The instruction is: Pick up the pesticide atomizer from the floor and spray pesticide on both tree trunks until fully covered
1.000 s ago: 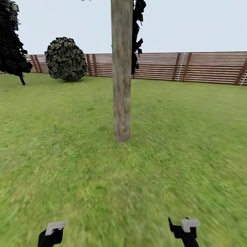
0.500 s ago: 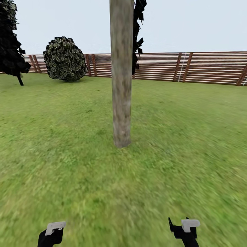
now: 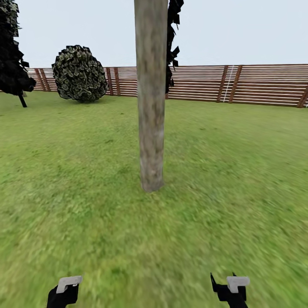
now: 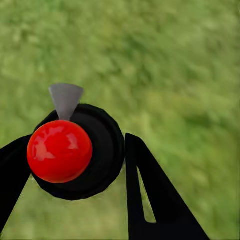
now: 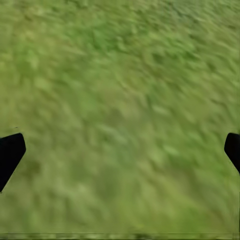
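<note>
Green lawn (image 3: 239, 171) runs back to a brown slat fence (image 3: 256, 85), with a round bush (image 3: 80, 73) and a dark conifer (image 3: 13, 55) off to one side. One tree trunk (image 3: 150, 98) stands dead ahead, near — bare and mottled. The left tool (image 4: 75, 165) is clamped on the pesticide atomizer (image 4: 75, 150), red cap facing up and grey nozzle pointing forward. The right tool (image 5: 120, 150) hangs spread wide, empty. By my reckoning pickup is done and the approach is in hand — next the nozzle must lift toward the trunk. No writing is legible anywhere.
</note>
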Motion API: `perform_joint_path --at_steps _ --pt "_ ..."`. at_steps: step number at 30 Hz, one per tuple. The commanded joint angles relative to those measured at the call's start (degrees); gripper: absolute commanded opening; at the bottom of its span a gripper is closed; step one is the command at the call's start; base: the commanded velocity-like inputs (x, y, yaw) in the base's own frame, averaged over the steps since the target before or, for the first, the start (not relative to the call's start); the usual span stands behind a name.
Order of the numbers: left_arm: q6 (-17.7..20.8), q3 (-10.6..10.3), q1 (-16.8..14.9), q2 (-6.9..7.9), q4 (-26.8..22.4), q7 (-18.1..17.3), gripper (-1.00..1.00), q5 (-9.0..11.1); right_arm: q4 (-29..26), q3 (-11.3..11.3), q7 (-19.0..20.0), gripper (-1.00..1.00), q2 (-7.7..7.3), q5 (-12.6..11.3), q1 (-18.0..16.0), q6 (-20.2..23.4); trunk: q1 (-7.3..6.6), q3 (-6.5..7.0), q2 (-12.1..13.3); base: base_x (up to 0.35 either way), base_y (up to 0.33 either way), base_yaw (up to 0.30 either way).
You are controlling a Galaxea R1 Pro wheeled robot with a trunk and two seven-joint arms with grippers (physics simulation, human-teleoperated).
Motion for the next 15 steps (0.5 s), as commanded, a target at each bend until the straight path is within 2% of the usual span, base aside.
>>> perform_joint_path --at_steps 1,10,15 --pt "-0.16 0.38 -0.04 -0.04 0.05 -0.37 -1.00 0.05 0.60 0.03 -0.04 1.00 0.03 0.00 -0.01 -0.16 0.02 -0.05 -0.02 0.332 -0.085 0.000" --pt "-0.16 0.59 0.10 0.52 -0.09 -0.28 -1.00 0.17 1.43 -0.02 -0.08 1.00 0.09 -0.22 0.03 -0.16 0.02 -0.05 -0.02 0.327 -0.106 0.000" --pt "-0.16 0.75 0.13 0.22 0.10 0.01 -1.00 -0.10 1.36 -0.09 -0.08 1.00 0.28 -0.43 0.03 -0.16 0.02 -0.05 -0.02 0.326 -0.112 0.000"
